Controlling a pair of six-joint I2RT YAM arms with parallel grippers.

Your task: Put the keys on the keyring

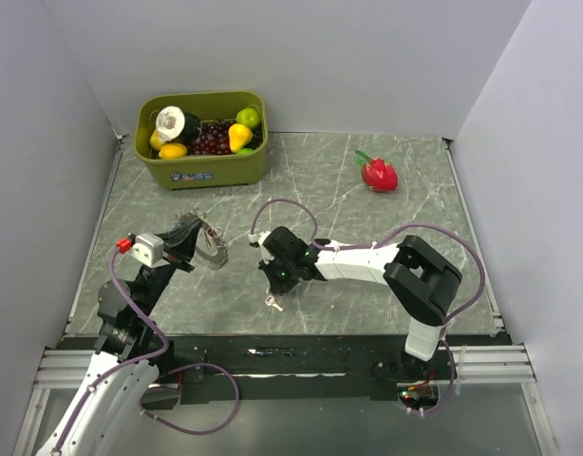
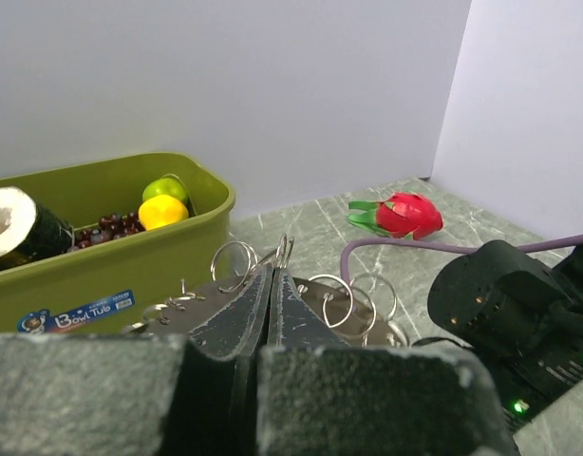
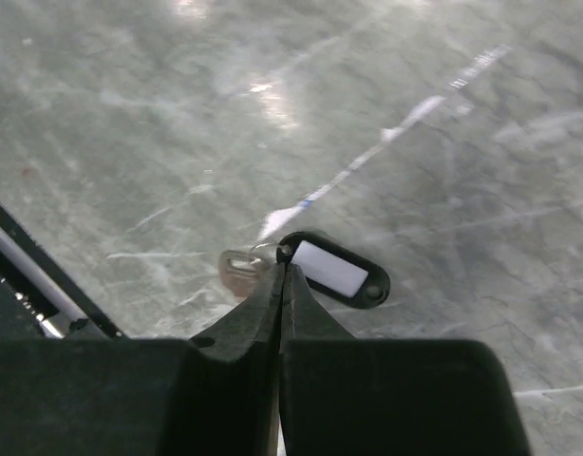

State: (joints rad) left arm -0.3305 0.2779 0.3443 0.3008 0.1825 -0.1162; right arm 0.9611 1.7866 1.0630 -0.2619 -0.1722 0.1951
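My left gripper (image 1: 192, 236) is shut on the keyring (image 1: 213, 250), a dark plate carrying several thin wire rings, held above the table left of centre. In the left wrist view the fingertips (image 2: 258, 285) pinch one ring (image 2: 285, 251), with the other rings (image 2: 335, 300) spread on both sides. My right gripper (image 1: 273, 289) is shut at the small loop joining a pale silvery key (image 3: 237, 270) to a black tag with a white label (image 3: 333, 271). That key (image 1: 271, 303) shows just below the fingers near the table's front edge. No other keys are in view.
A green tub (image 1: 202, 169) of toy fruit stands at the back left and also shows in the left wrist view (image 2: 102, 275). A red dragon fruit (image 1: 379, 174) lies at the back right. The right arm (image 2: 505, 304) and its purple cable (image 2: 405, 246) are close to the keyring.
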